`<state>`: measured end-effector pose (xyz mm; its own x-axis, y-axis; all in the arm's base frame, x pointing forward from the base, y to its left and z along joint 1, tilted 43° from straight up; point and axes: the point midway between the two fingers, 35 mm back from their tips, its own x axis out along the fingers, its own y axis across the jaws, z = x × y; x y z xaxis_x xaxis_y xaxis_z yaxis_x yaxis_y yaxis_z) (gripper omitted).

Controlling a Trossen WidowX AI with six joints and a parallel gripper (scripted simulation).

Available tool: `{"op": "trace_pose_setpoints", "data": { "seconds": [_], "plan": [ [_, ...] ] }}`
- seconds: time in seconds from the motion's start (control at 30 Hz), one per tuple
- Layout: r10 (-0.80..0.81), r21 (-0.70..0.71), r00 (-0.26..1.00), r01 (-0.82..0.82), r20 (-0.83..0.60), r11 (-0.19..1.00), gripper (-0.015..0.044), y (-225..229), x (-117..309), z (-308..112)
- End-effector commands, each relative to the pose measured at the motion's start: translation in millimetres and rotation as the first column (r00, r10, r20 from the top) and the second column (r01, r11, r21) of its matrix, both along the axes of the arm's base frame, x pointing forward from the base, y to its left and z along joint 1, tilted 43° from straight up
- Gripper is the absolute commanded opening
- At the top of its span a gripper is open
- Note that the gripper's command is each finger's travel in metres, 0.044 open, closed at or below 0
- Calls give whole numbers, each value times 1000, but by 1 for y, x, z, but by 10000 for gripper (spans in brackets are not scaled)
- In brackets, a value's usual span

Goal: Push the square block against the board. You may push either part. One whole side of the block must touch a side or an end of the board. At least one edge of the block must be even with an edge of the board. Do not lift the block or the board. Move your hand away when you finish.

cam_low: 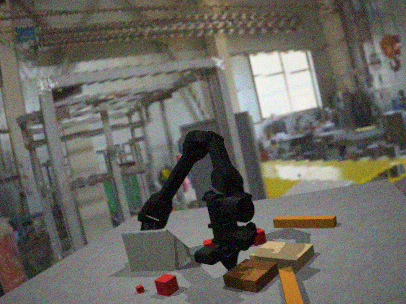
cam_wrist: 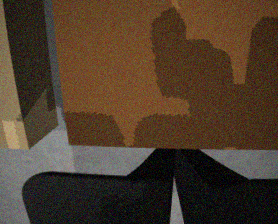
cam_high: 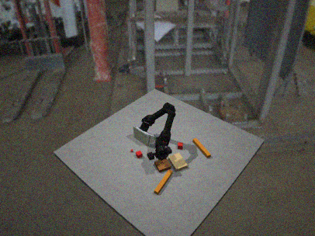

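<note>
The brown square block [cam_high: 163, 165] [cam_low: 250, 275] [cam_wrist: 110, 60] lies flat beside the tan board [cam_high: 178, 161] [cam_low: 282, 252] [cam_wrist: 5, 90]. In the wrist view a narrow strip of table shows between the block's left side and the board's dark side wall, so they look slightly apart there. Their near edges lie almost level in that view. My gripper [cam_high: 161, 158] [cam_low: 230, 267] [cam_wrist: 172, 145] is shut and empty, low at the block's near edge. Its fingertips look close to that edge; whether they touch it I cannot tell. The block's far edge is outside the wrist view.
One orange bar [cam_high: 163, 182] [cam_low: 291, 285] lies close to the block and board; another orange bar [cam_high: 202, 147] [cam_low: 305, 222] lies farther off. Red cubes [cam_high: 139, 154] [cam_low: 166, 284] lie around the arm. A grey wedge-shaped thing [cam_high: 143, 136] [cam_low: 149, 250] stands near the arm's base.
</note>
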<state>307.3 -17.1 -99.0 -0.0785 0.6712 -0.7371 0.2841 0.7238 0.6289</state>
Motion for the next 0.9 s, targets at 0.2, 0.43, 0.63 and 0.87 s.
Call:
{"op": "trace_pose_setpoints", "data": {
  "seconds": [0.2,0.43,0.63,0.87],
  "plan": [
    [0,4,1000,0,-3,1000,0,3,-7,0],
    [0,4,1000,0,-4,1000,0,4,-17,2],
    [0,4,1000,0,-4,1000,0,6,-27,5],
    [0,4,1000,0,-5,1000,0,8,-38,7]
  ]
}}
